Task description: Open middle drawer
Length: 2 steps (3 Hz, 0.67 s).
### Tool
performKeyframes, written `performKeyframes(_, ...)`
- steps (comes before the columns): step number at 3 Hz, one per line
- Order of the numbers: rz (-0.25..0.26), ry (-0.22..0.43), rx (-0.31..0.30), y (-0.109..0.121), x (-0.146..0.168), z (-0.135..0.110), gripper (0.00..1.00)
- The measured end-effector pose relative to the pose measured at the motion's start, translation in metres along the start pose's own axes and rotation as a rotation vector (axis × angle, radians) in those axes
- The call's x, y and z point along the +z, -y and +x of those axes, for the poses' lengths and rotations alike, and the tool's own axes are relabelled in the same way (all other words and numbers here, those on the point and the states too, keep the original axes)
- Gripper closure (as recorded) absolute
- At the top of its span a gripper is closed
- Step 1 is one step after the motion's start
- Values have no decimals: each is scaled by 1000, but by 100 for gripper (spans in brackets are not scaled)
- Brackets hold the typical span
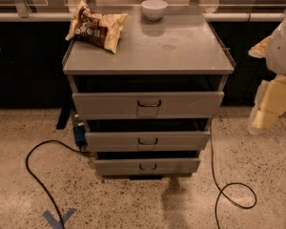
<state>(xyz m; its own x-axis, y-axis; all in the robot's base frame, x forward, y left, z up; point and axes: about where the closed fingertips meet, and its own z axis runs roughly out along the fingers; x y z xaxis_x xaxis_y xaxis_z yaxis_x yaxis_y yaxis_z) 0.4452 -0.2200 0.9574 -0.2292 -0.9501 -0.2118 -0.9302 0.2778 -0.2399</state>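
The grey metal cabinet (pixel 148 51) has three drawers. The middle drawer (pixel 181 140) has a low plain front and a small dark wire handle (pixel 148 140), and sits between the taller top drawer (pixel 190 104) and the lowest drawer (pixel 176 166). Dark gaps show above each drawer front. My arm (pixel 283 49) hangs at the right edge of the view. Its cream-coloured gripper (pixel 265 114) is to the right of the cabinet at about top-drawer height, well apart from the middle drawer's handle.
A chip bag (pixel 96 27) and a white bowl (pixel 154 8) lie on the cabinet top. Black cables (pixel 35 175) loop on the speckled floor left and right (pixel 229 194) of the cabinet. Blue tape (pixel 57 218) marks the floor. A dark counter runs behind.
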Motion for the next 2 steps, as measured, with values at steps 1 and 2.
performKeyframes(1,-29,39,24,-2,39,6,0)
performKeyframes(2,-87,133,82,-11,97,12,0)
